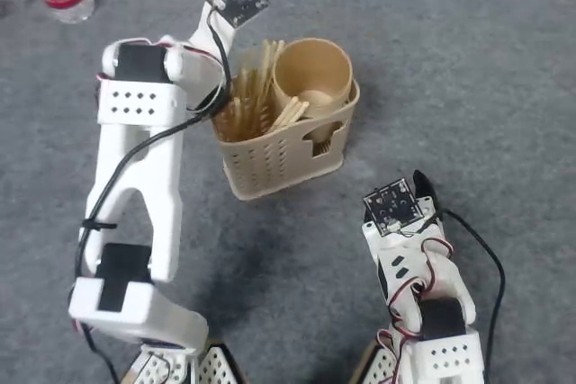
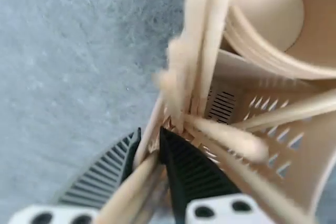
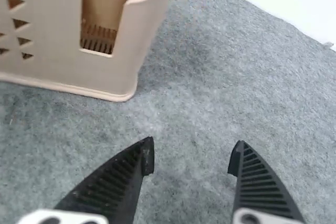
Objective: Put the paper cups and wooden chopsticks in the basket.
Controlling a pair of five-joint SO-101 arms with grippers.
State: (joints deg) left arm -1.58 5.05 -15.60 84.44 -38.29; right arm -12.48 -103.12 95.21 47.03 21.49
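Pinching wooden chopsticks (image 1: pixel 247 101) inside the basket (image 1: pixel 288 155).
Clamping the left pincer (image 2: pixel 150 140) tight around them at the basket's 9 o'clock half, next to the paper cup (image 1: pixel 312 74) in its 3 o'clock half; holding the right pincer (image 3: pixel 194 150) wide open, empty, above the grey counter (image 1: pixel 486 87) at the basket's 4 o'clock.

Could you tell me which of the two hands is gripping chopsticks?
The left hand, shut on wooden chopsticks at the basket; the right hand is open and empty.
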